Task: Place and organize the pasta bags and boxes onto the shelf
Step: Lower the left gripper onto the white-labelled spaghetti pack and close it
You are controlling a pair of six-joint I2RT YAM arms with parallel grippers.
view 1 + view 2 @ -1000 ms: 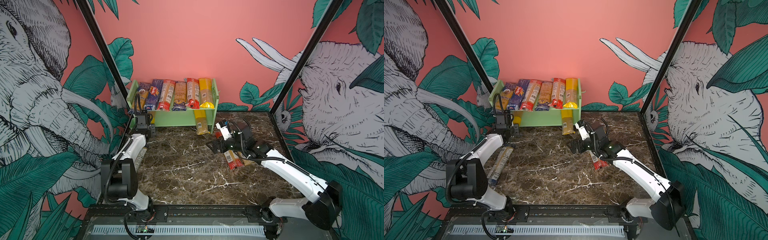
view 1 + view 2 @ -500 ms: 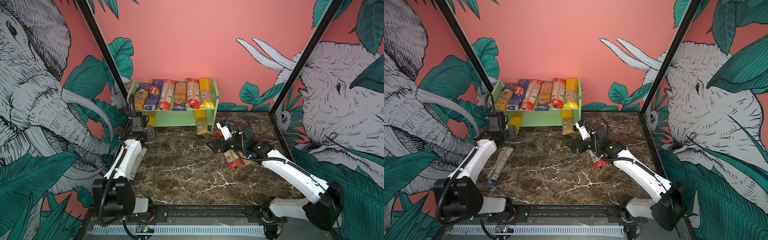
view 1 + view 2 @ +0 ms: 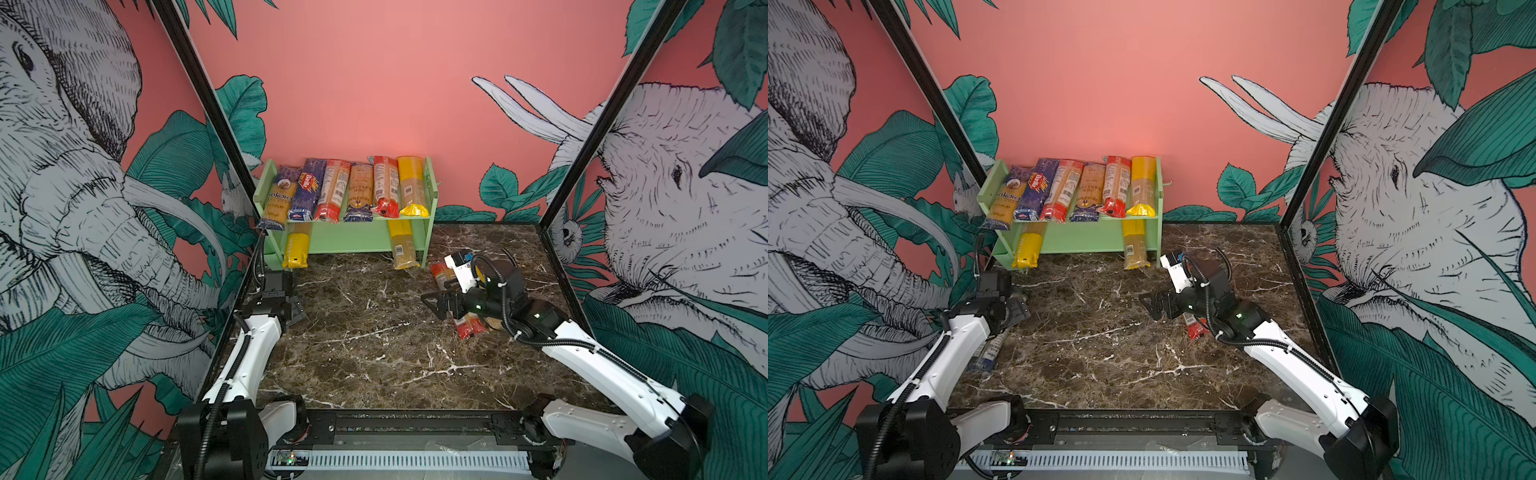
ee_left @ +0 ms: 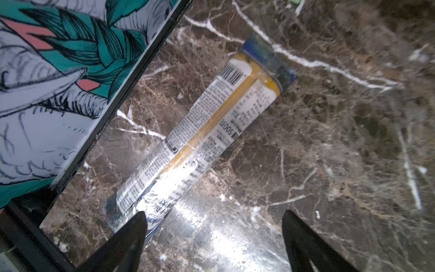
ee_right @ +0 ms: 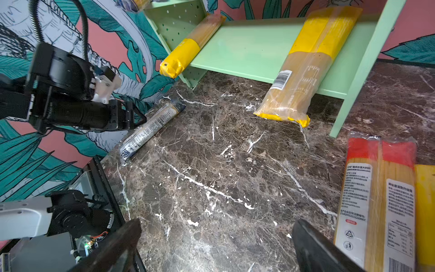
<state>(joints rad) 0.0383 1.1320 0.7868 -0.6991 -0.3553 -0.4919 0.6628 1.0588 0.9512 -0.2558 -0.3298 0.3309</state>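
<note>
The mint-green shelf (image 3: 353,240) stands at the back wall with several pasta packs (image 3: 332,189) lined up on its top tier. Two yellow-ended packs (image 3: 296,249) (image 3: 401,246) stick out of the lower tier (image 5: 247,47). A blue-ended pack (image 4: 211,122) lies on the marble by the left wall, partly under my left arm (image 3: 988,353). My left gripper (image 4: 214,226) hovers open over its near end, holding nothing (image 3: 297,311). My right gripper (image 5: 216,235) is open and empty above bare marble (image 3: 432,305). A red-ended pack (image 5: 376,200) lies beside it.
A yellow pack (image 5: 426,212) lies against the red-ended one at the right. Printed walls with black corner posts (image 3: 208,95) close in both sides. A black rail (image 3: 395,424) runs along the front edge.
My left gripper has opened and pulled back from the shelf's lower left corner toward the front, leaving a yellow-ended pack on the lower tier. The right arm has moved slightly.
</note>
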